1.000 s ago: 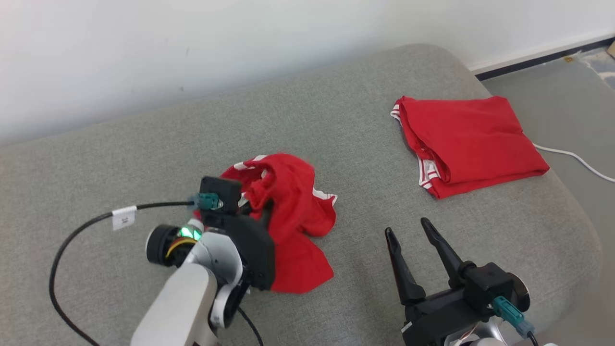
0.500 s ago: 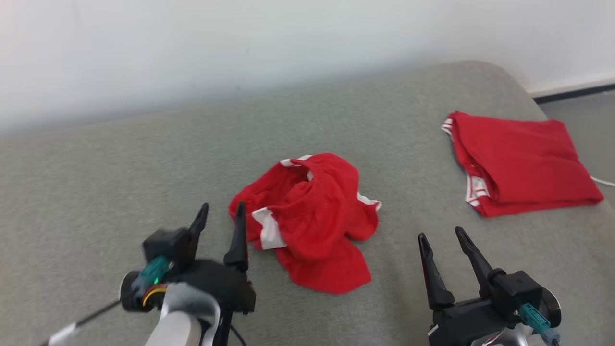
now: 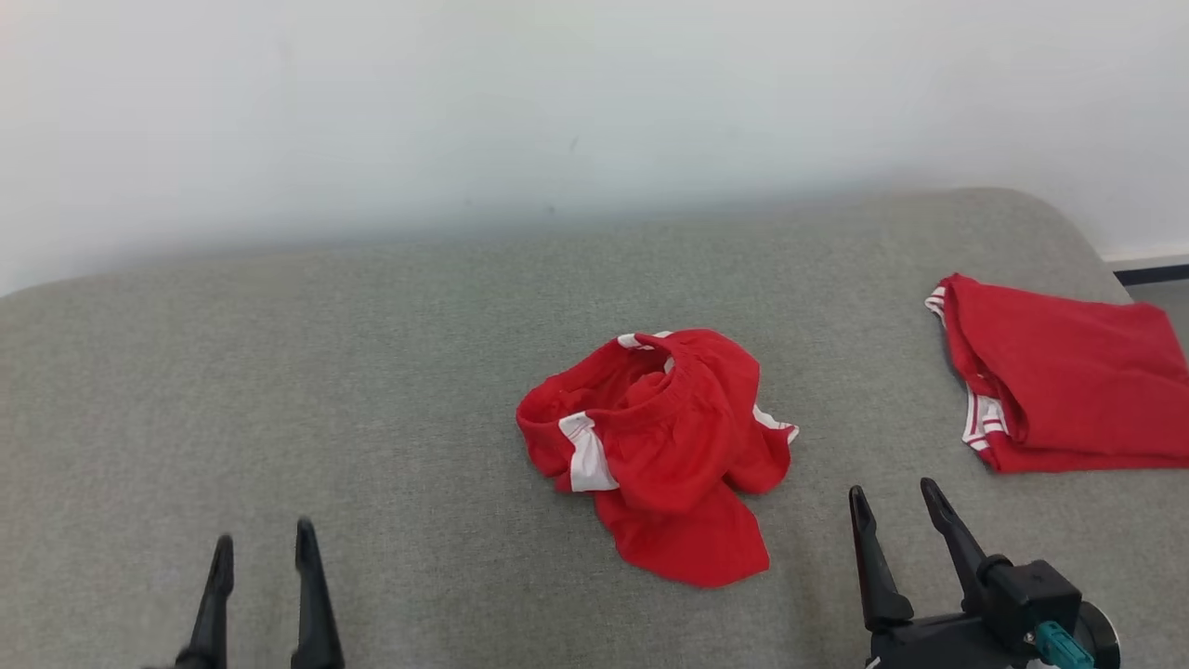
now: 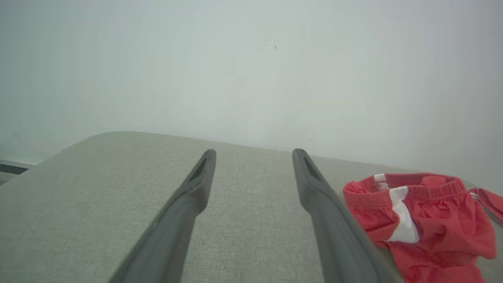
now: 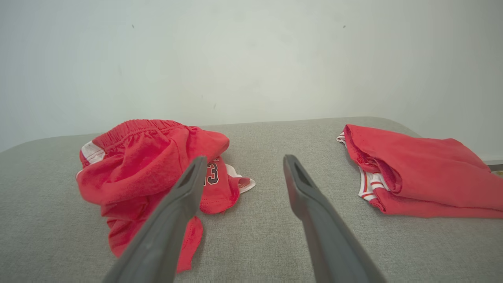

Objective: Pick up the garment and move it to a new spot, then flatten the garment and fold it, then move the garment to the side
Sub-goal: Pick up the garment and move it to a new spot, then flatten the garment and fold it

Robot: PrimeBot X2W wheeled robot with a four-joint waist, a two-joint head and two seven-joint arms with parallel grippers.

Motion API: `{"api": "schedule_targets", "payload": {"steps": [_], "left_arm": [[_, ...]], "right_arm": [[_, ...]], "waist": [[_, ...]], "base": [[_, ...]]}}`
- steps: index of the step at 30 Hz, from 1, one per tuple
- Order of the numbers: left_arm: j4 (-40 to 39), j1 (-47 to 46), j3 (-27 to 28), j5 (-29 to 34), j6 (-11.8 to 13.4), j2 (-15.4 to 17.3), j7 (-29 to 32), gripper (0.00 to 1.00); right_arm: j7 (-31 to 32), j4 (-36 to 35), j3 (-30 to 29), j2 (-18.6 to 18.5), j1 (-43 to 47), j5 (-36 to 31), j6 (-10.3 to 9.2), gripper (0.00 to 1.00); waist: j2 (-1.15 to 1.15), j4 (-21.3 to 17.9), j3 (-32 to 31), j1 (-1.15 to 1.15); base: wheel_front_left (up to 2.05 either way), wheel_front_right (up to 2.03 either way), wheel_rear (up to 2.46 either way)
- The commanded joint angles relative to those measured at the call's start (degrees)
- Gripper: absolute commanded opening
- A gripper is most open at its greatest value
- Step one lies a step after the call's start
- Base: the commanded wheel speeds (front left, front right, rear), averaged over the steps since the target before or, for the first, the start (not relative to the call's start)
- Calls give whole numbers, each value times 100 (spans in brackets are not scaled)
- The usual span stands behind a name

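While the crumpled red shorts (image 3: 664,446) lie at the centre of the bench (image 3: 372,372), left gripper (image 3: 264,534) and right gripper (image 3: 891,490) stand wide and empty; flattening appears due, requiring grasps on opposite hems

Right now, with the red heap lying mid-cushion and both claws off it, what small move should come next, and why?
Probably reach both claws in to the crumpled red garment and pinch its edges to spread it flat. It lies bunched on the grey cushion, not yet flattened, while the left claw and right claw stand open nearer the robot, touching nothing.
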Motion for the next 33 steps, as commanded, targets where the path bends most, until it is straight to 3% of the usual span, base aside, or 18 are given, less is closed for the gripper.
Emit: {"api": "schedule_targets", "payload": {"steps": [1,12,33], "left_arm": [[-7,188,106,190,-104,-20,-12,100],[455,635,544,905,-438,-72,-14,100],[842,376,718,1115,-787,-136,-15,100]], "right_arm": [[-80,32,-47,13,60,30,-13,100],[-329,301,-321,15,188,-156,-12,100],[-295,502,-236,15,44,-99,-13,100]], "waist": [[0,39,-15,1],[0,71,-15,1],[0,-10,107,1]], "base": [[0,0,0],[0,0,0],[0,0,0]]}}
